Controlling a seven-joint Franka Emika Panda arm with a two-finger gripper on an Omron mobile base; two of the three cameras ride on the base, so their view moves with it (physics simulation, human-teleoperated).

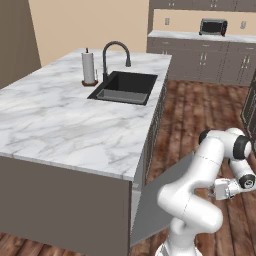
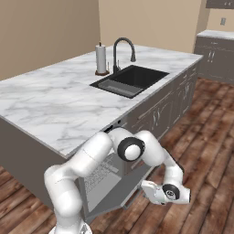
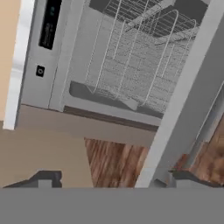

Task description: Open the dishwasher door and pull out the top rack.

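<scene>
Kitchen island (image 1: 60, 125) topped in marble, sink (image 1: 125, 86) set at 12 o'clock | dishwasher door (image 1: 160, 202) seen hanging partly open at its 5 o'clock corner | top rack (image 3: 140, 57) seen inside the tub | gripper (image 3: 113, 181) spread wide, nothing held, door edge between the fingertips.

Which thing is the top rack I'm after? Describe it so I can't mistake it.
Start at the white marble-topped kitchen island and drop to the tilted-open plain grey dishwasher door. Inside that opening sits the silvery-white wire grid top rack: thin open bars, unlike the solid grey panels around it.
</scene>
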